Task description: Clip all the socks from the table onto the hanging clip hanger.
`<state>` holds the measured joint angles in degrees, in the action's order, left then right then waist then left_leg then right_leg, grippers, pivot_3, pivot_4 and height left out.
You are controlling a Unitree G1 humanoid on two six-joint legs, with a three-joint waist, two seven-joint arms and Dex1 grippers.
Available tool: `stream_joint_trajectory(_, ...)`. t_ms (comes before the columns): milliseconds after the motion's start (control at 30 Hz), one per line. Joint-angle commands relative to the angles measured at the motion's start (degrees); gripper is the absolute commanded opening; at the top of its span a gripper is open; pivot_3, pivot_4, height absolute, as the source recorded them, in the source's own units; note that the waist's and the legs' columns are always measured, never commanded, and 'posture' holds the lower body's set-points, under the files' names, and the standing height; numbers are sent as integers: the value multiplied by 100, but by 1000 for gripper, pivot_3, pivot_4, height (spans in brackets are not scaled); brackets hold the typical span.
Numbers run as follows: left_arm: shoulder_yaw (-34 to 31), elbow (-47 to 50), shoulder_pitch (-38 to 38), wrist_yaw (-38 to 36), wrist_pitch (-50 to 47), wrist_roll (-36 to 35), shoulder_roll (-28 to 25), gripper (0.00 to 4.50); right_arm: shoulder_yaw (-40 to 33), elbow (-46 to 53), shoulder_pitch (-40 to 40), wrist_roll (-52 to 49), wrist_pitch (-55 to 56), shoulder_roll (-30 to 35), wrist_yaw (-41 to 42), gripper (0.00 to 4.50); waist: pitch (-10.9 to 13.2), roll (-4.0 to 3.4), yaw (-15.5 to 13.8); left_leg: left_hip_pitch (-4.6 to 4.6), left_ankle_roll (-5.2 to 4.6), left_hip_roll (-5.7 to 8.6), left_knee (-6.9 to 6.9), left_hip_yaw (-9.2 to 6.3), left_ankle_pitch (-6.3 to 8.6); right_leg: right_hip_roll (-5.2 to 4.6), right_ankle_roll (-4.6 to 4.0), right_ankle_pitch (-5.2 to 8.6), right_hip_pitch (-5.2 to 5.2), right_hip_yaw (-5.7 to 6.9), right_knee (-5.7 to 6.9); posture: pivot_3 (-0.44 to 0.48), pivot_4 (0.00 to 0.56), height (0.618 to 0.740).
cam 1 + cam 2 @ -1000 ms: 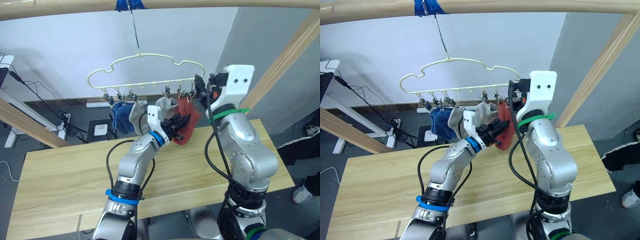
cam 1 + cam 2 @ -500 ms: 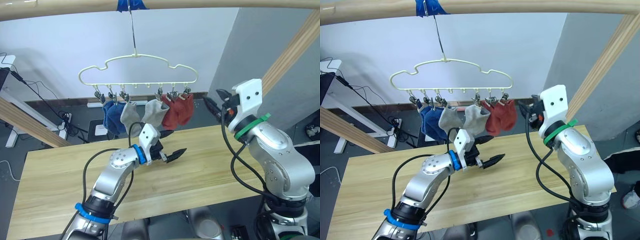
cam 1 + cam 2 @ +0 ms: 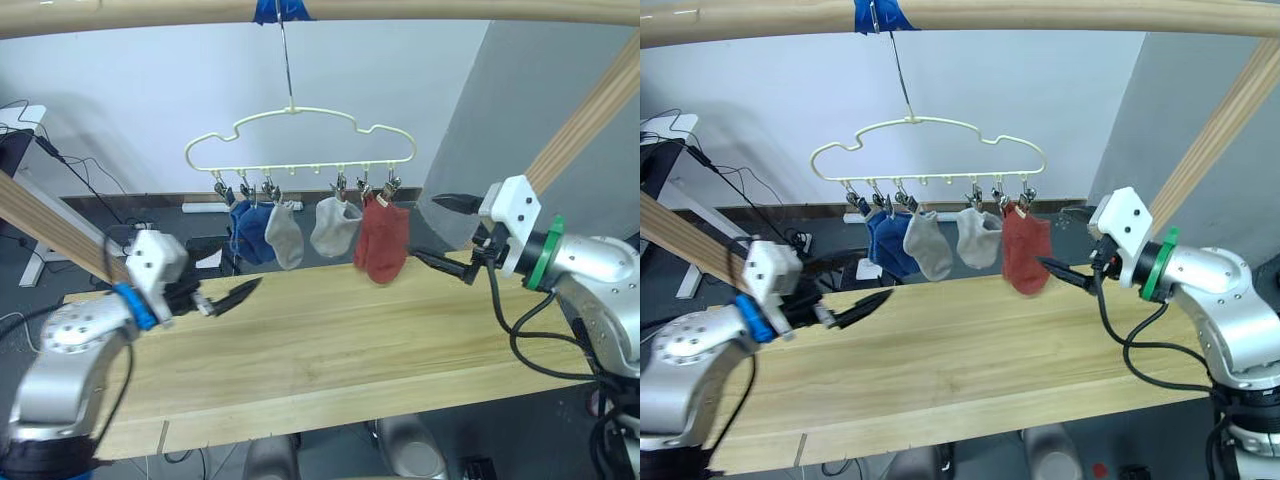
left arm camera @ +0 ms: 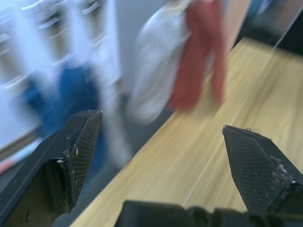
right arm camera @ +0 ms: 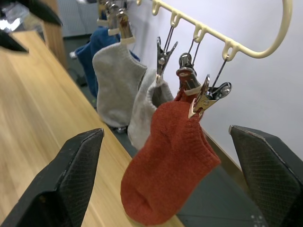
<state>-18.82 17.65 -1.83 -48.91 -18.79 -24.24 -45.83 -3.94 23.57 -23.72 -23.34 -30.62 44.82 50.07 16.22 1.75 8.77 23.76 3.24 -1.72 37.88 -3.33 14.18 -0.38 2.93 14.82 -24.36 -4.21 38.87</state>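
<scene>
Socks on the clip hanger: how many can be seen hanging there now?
6, though overlaps may hide one. On the clip hanger: two blue socks overlapping at the robot's left end, two grey socks and in the middle, two rust-red socks overlapping at the right end.

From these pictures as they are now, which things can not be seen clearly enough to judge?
- Blue socks: they overlap in the eye views, so two cannot be counted apart.
- Rust-red socks: one mass in the right wrist view; whether each clip above grips its own sock is hidden.
- Left wrist view: the hanging socks are motion-blurred.
- Table: its near edge is cut by the frame bottom and arms.
</scene>
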Motion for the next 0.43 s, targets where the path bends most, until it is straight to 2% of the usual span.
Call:
stream_joint_trajectory(33,-257,-121,-251,204,62,485,-274,4500,-112,-220,-134,-56,367,231,464,4455,-3,3,-72,1,0,0,0,0,0,-1,0,0,0,1,0,-98,165,737)
stream_joint_trajectory(133,-331,-283,-237,552,111,809,-306,4500,-78,-450,-227,-33,539,312,637,4455,-16,8,-138,2,0,6,1,1,0,-9,0,0,0,2,0,-85,156,737)
stream_joint_trajectory(433,-550,-519,78,165,-172,280,-349,4500,-92,-756,-377,19,725,370,755,4455,-71,22,-329,2,2,4,8,2,-1,-11,-3,-2,1,7,1,-68,141,737)
